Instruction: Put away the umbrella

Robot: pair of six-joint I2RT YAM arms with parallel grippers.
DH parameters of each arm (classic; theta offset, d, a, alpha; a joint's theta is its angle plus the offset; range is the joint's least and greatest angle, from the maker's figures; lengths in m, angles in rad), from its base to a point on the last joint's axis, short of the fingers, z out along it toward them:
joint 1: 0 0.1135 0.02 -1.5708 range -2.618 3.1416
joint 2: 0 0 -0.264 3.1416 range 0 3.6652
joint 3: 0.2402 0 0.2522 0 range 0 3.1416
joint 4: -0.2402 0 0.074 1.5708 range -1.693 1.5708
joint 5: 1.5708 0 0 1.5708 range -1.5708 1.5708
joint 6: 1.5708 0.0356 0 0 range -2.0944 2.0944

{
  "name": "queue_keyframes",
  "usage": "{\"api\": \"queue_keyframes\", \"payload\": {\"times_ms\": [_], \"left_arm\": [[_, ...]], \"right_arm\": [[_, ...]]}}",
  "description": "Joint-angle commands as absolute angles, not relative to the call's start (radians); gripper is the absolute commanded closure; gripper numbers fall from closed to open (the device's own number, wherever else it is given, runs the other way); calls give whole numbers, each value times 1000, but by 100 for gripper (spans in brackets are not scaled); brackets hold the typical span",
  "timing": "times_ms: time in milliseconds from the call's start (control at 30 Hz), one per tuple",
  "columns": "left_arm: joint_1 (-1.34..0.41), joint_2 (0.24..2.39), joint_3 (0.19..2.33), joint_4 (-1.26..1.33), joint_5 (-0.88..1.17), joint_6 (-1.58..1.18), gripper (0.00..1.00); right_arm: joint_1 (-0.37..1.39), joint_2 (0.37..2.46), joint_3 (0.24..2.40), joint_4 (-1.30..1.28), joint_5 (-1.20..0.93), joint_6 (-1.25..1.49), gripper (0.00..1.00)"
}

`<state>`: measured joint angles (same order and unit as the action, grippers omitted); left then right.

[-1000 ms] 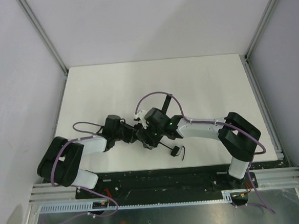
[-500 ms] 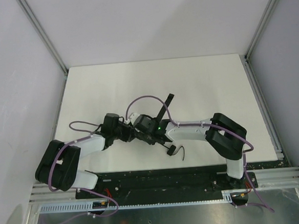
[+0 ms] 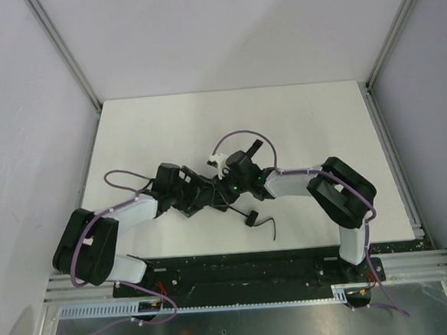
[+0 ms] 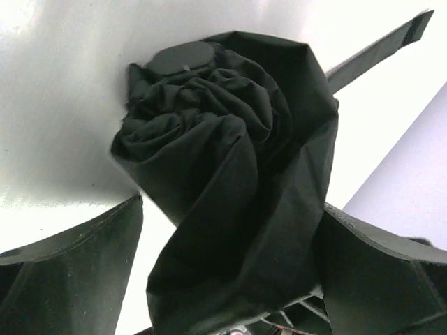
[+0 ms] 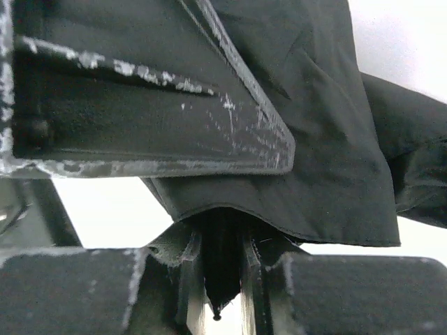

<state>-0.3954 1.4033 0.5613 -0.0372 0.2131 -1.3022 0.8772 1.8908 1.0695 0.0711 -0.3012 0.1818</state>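
The umbrella is between both tools, over the counter. The left tool is open around the rolled canopy, and the fabric is between both fingers. The right tool seems to be closed on a loose fold of the fabric, opposite to the left tool. The strap is seen standing out free beyond the left tool. The handle is found just beside the right tool, toward the arm bases. It is judged that the canopy is being gathered. Next, the strap should be wound around the bundle while the roll is kept tight.
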Motion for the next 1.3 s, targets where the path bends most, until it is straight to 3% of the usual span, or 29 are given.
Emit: {"api": "queue_keyframes", "payload": {"times_ms": [0,100,233,500,567,633,767,867,1033,1267], "left_arm": [[-400,1383,527,-67,227,-1274,1],[-400,1380,491,-65,203,-1279,1],[-399,1397,460,-56,139,-1269,10],[-391,1430,387,91,117,-1263,73],[-391,1443,380,124,142,-1268,89],[-394,1458,383,136,168,-1275,97],[-409,1467,386,137,207,-1316,100],[-426,1467,405,82,222,-1362,100],[-456,1487,429,40,261,-1401,100],[-474,1486,437,12,273,-1418,100]], "right_arm": [[840,2066,951,54,-626,307,100],[812,2088,944,110,-729,352,100],[776,2092,927,174,-813,407,100],[779,1990,928,113,-736,354,99],[788,1939,934,75,-681,325,90],[801,1883,944,30,-615,289,78],[870,1748,975,-76,-342,184,46],[964,1678,997,-106,-76,91,29],[1094,1679,1038,-115,327,-25,18],[1152,1764,1099,-57,433,-139,10]]}}
